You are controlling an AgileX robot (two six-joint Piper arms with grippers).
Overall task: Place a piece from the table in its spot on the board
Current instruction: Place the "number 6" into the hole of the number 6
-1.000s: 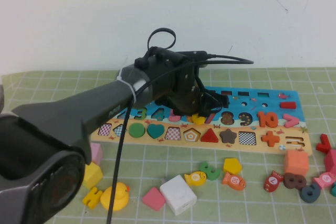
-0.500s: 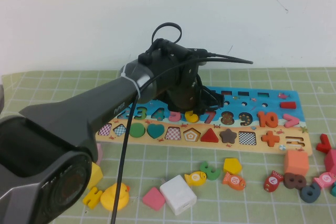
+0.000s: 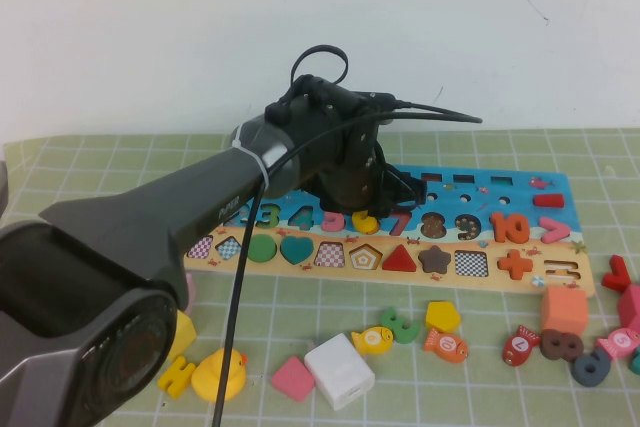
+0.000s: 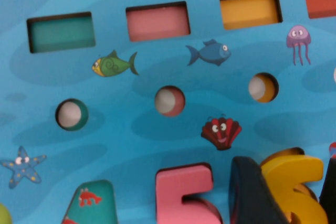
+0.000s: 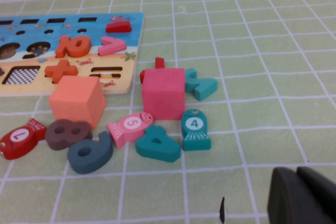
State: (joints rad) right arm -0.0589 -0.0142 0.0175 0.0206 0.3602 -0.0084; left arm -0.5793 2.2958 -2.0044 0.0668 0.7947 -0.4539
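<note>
High view – left claw [image 3: 368,209]: frame centre, low over the board's digit row, between pink 5 and red 7.
High view – the piece [image 3: 365,220]: yellow 6, at its slot between 5 and 7; mostly visible below the claw, fully seated or not: cannot tell.
High view – the board [image 3: 520,190]: lies across mid-frame on the green-grid worktop [image 3: 480,387]; blue part far side, tan shape strip near side.
High view – right claw: not visible here.
Left wrist view – the piece [image 4: 291,184]: lower right of frame, between two dark fingers [image 4: 252,192], one on each side; claw narrow, closed on the 6.
Left wrist view – neighbour: pink 5 [image 4: 184,192] just beside, lower centre.
Right wrist view – right claw [image 5: 302,195]: lower right corner, parked over bare worktop, well apart from the board; opening: cannot tell.
Right wrist view – loose parts: pink cube [image 5: 163,93], orange cube [image 5: 77,102], teal 4 [image 5: 157,145] mid-frame, untouched.
Step in hand (est.): seat the 6, then let go.
How-to: keep the piece flat and square to the slot; press straight down, no side drag against the 5; open the claw only once the 6 sits level w/ neighbours; lift vertically to avoid pulling it out.
</note>
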